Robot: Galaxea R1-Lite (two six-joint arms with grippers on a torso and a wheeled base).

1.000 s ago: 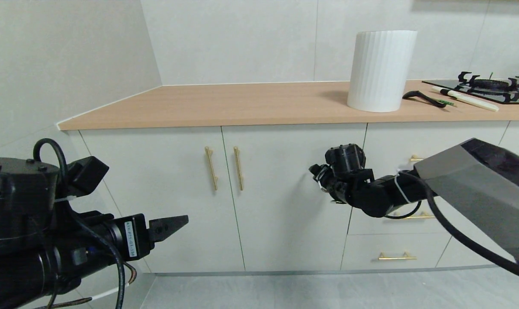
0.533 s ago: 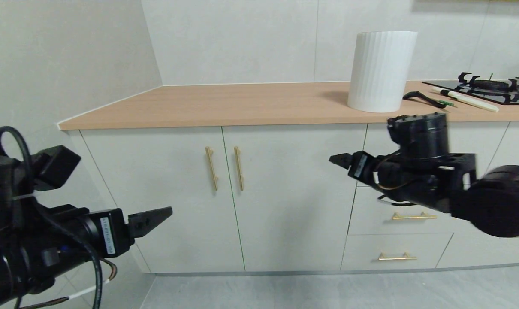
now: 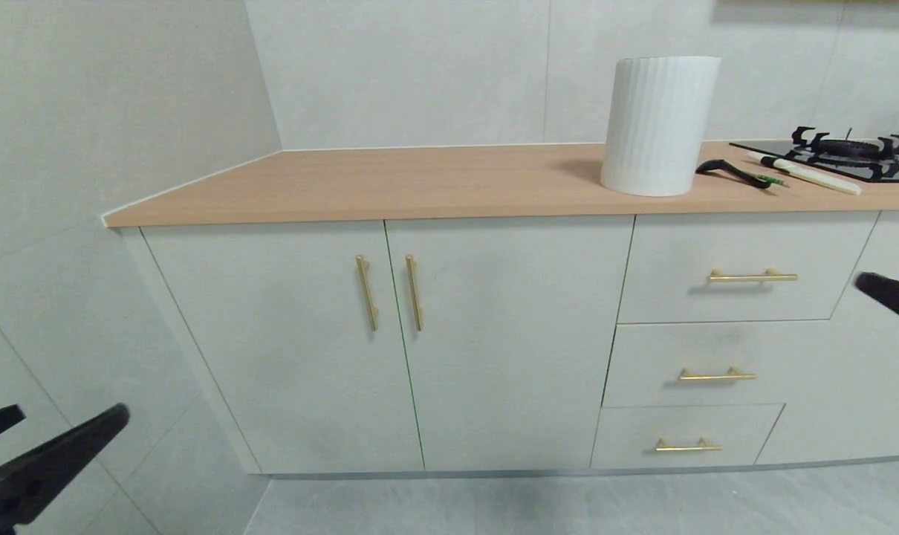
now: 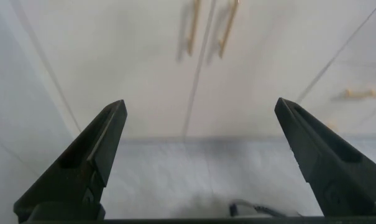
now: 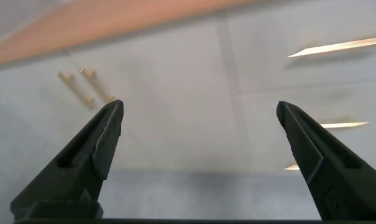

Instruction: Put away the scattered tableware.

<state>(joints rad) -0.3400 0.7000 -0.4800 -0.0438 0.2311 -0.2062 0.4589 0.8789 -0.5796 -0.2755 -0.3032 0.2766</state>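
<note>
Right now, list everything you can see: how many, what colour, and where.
Countertop: one, wood-brown, along the wall.
Hob: one, black, countertop's far right.
Container: one, white, upright on countertop.
Black utensil: one, right of container.
Cream utensil: one, beside hob.
Cabinet doors: two, pale grey, under countertop.
Drawers: three, pale grey, right of doors.
Handles: five, gold, one per front.
Left gripper: one, black, open, low left.
Right gripper: one, black, open, far right.
</note>
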